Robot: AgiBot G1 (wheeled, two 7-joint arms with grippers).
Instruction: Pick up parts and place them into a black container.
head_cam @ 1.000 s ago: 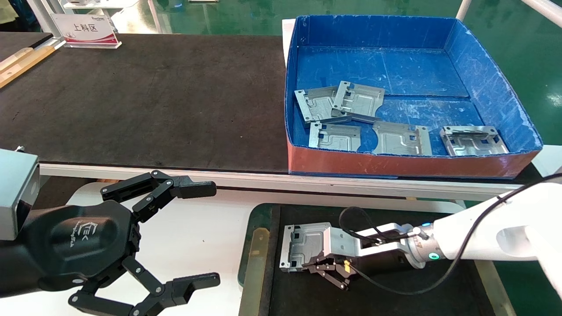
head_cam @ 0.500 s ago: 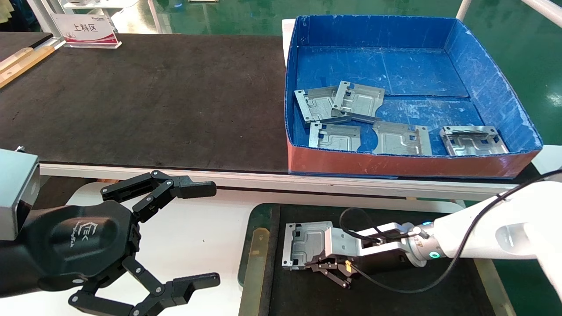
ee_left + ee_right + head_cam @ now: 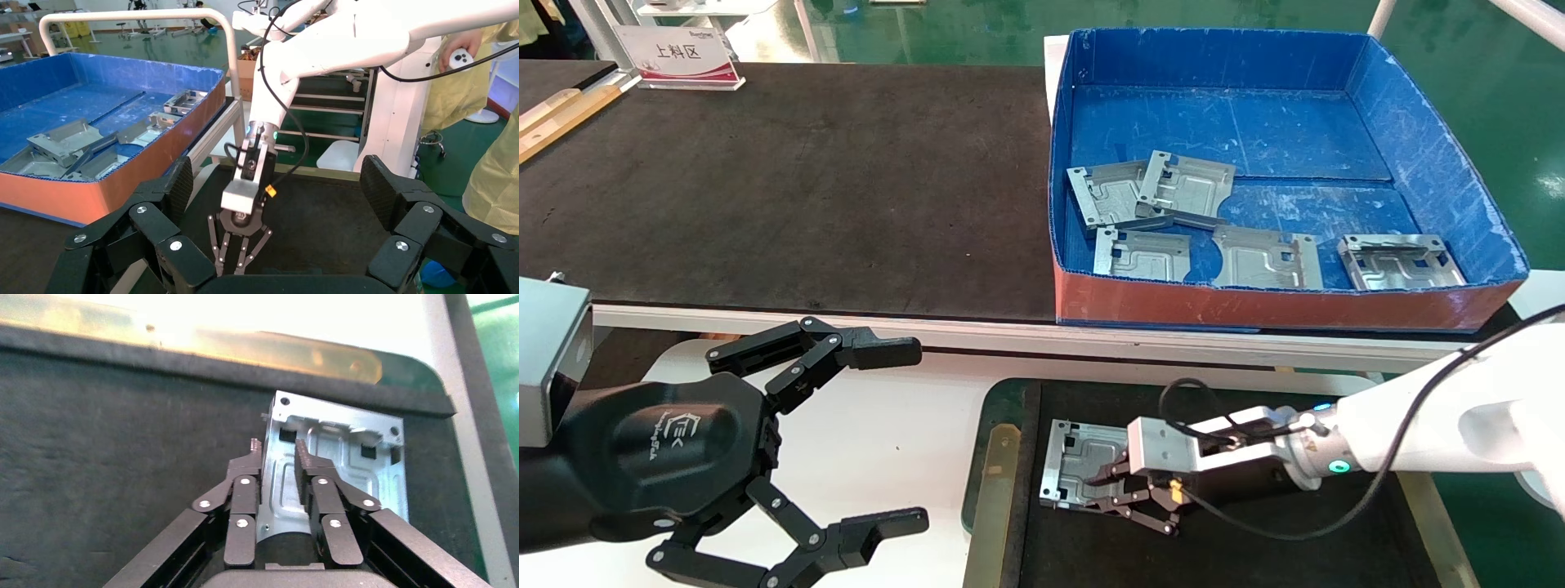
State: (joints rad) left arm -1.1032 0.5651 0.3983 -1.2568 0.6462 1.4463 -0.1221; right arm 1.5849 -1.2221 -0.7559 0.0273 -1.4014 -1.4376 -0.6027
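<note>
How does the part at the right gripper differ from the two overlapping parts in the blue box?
The just-released part is alone in the black container, at the right gripper; the overlapping parts lie free in the blue box, one atop the other. All are silver stamped plates.

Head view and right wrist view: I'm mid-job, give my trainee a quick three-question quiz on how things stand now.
1. True or false: the blue box holds five parts.
2. Fill in: the parked left gripper, low at the robot's left, has its fingers ___.
3. Where is the part at the right gripper?
A. In the black container
B. In the blue box
C. In the left gripper

Key: 1 true; 2 open; 3 A.
</note>
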